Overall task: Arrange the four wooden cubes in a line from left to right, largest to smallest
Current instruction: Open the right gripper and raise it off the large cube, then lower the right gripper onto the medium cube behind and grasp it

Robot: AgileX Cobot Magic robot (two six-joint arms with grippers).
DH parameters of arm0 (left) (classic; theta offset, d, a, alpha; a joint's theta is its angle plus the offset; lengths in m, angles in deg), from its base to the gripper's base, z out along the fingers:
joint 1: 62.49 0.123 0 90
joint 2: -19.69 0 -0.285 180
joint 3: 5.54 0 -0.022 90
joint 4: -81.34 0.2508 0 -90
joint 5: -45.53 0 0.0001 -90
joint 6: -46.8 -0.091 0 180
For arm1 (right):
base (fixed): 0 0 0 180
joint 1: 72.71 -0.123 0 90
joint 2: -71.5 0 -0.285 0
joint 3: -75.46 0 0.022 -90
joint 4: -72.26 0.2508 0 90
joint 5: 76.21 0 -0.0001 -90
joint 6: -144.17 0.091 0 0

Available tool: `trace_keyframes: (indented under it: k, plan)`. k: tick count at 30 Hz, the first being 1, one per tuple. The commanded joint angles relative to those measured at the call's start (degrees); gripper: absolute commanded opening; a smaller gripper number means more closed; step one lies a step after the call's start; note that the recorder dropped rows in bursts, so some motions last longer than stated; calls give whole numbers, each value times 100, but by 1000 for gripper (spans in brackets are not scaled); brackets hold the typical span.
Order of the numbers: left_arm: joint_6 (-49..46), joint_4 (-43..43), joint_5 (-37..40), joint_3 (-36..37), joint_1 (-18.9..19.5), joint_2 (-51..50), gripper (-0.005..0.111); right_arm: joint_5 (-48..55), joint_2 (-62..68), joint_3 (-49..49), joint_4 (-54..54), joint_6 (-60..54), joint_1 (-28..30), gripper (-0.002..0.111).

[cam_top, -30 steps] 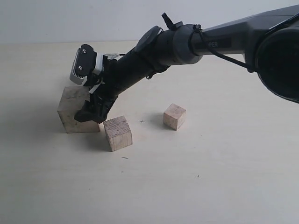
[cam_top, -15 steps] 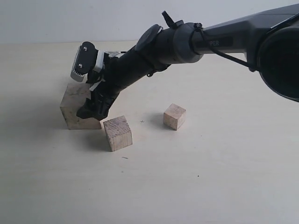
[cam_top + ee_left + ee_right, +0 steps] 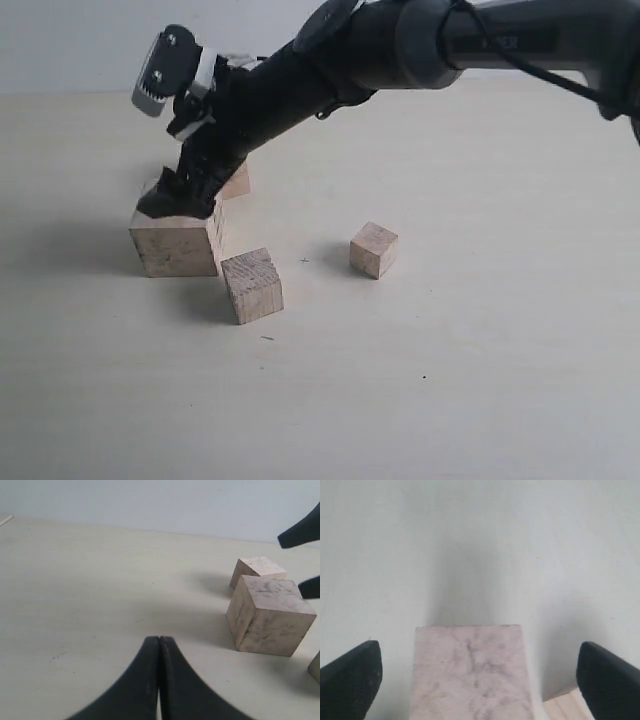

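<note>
- Nearest on the table (image 3: 480, 380), left of centre, a mid-sized cube (image 3: 252, 285) is seen. It is turned slightly askew, just beside the near right corner of the largest cube (image 3: 175, 245). Whether the two touch cannot be told.
- A little farther back and to the right, well apart from the others, the small cube (image 3: 374, 249) is set corner-on.
- At the left, the largest cube is seated flat on the table, where the row's left end would be expected.
- The right pincer (image 3: 178, 200) is held just above that cube, spread wide, with nothing pinched. In the right wrist view the cube's top is framed between the two fingertips (image 3: 355, 672), with clear space on each side.
- Farthest back, a fourth cube (image 3: 237, 183) is partly hidden by the arm. Its rank in size is probably third, though this is hard to judge.
- The cubes are judged to be light, stiff and sturdy, with smooth flat faces that could slip if caught across an edge. Each is best taken squarely on two opposite faces at mid-height, after the askew ones are matched in angle.
- The left pincer (image 3: 159, 680) is pressed together and empty, high over the table and some way from the cubes.
</note>
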Motion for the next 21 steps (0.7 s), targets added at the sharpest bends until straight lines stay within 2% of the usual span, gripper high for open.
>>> trace_keyframes:
  k: [1,5,8,11,14,16,21]
  plan:
    - [1,-33,-64,-3,-34,29,0,-1046,-289,3,-99,1389,92,104]
    - [1,-33,-64,-3,-34,29,0,-2183,-324,3,-99,3229,210,104]
    - [1,-33,-64,-3,-34,29,0,-2566,-254,-33,-235,3822,240,103]
    - [1,-33,-64,-3,-34,29,0,-2358,-18,-333,-344,3874,240,98]
    - [1,-33,-64,-3,-34,29,0,-1937,316,-863,-486,4604,240,94]
    - [1,-33,-64,-3,-34,29,0,-1660,572,-1341,-1231,5482,240,93]
    - [1,-33,-64,-3,-34,29,0,-47,1208,-2684,-4347,8448,240,93]
